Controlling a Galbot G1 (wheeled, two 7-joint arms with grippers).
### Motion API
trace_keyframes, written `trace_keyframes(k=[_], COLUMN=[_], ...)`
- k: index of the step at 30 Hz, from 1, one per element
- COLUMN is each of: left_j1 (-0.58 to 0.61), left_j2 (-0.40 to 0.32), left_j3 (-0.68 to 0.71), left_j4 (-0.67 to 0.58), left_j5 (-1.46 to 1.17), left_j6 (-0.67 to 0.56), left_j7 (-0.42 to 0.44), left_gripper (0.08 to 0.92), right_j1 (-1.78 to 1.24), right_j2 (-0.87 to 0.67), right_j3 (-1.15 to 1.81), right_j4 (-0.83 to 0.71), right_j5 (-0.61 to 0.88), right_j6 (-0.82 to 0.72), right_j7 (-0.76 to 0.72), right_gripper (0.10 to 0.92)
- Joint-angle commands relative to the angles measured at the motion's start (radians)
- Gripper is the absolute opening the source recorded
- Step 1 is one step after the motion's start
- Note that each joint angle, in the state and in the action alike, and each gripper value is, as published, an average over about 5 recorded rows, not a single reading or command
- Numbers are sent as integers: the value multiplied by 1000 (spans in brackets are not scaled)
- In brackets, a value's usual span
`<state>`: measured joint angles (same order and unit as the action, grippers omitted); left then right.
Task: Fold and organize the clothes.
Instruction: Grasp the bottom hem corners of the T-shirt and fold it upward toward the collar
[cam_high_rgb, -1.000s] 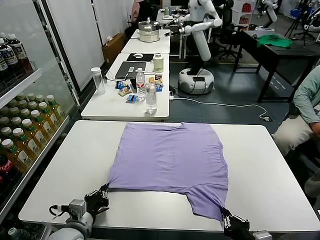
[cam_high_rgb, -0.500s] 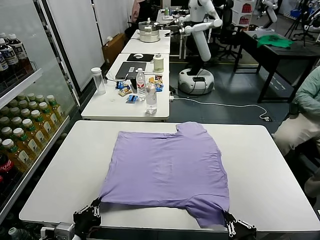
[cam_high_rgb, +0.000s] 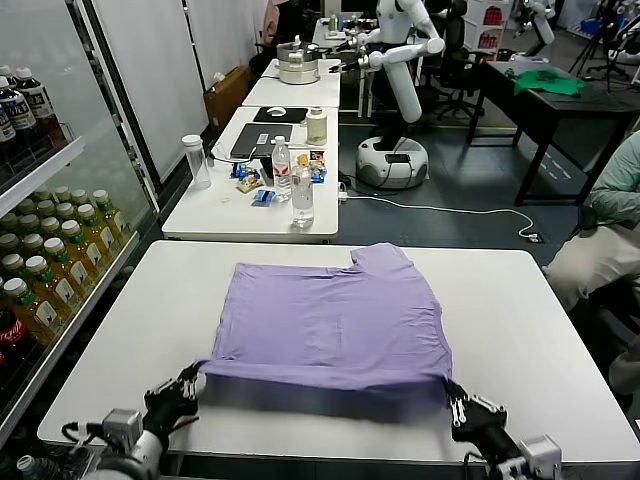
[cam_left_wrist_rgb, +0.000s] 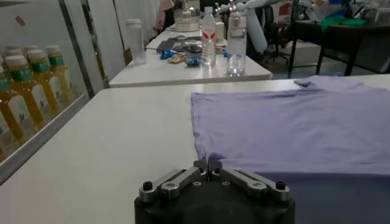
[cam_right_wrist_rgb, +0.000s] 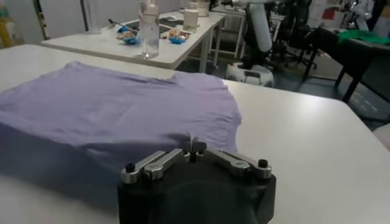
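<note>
Lying on the white table (cam_high_rgb: 90, 340), the lavender T-shirt (cam_high_rgb: 335, 325) has its near side raised off the top, close to the near edge. Left gripper (cam_high_rgb: 190, 383) pinches a hem corner and right gripper (cam_high_rgb: 455, 403) the near sleeve's end, fingers clenched on fabric; the underside print is hidden

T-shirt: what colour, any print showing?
Plain light purple T-shirt, no print visible; clearest in the head view.

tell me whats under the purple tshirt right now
The white table shows all around the lavender T-shirt. Its near side is lifted, pinched by the left gripper and right gripper, leaving shadow beneath. Anything under the flat part is covered.
</note>
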<state>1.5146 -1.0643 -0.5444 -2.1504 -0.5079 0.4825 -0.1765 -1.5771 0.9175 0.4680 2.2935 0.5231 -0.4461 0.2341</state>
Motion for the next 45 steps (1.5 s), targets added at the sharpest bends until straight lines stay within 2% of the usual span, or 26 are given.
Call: trace_keyframes(k=[1, 10, 16, 19, 21, 25, 28, 34, 38, 42, 45], left_j1=[-247, -289, -331, -364, -385, -397, -367, -207, -117, -106, -114], left_j2=[-9, -19, -38, -54, -65, -65, -49, -8, -17, -48, -59], left_j3=[30, 48, 79, 95, 99, 86, 64, 24, 37, 59, 65], left_j4=[183, 239, 288, 338, 369, 398, 374, 196, 108, 117, 142], left_j5=[-38, -17, 57, 96, 108, 111, 102, -10, -27, 16, 43], left_j6=[2, -6, -28, -48, -54, -57, -58, 0, 58, 87, 99], left_j7=[69, 115, 145, 148, 147, 142, 131, 71, 47, 33, 11], left_gripper=[87, 87, 87, 96, 128, 235, 322, 486, 616, 728, 796], right_j1=[293, 336, 383, 410, 431, 471, 464, 314, 192, 124, 112], right_j2=[19, 9, 28, 46, 58, 77, 71, 9, -6, 2, 8], right_j3=[-123, -109, -165, -200, -215, -230, -222, -137, -95, -73, -76], right_j4=[-155, -193, -277, -340, -375, -419, -402, -240, -167, -143, -149], right_j5=[1, 2, -27, -57, -75, -94, -93, -40, 6, 28, 43], right_j6=[-53, -85, -89, -85, -79, -59, -53, -84, -109, -120, -124], right_j7=[11, 11, 0, -3, -2, -1, -3, 2, 27, 46, 61], right_gripper=[113, 113, 113, 140, 187, 299, 385, 558, 679, 782, 816])
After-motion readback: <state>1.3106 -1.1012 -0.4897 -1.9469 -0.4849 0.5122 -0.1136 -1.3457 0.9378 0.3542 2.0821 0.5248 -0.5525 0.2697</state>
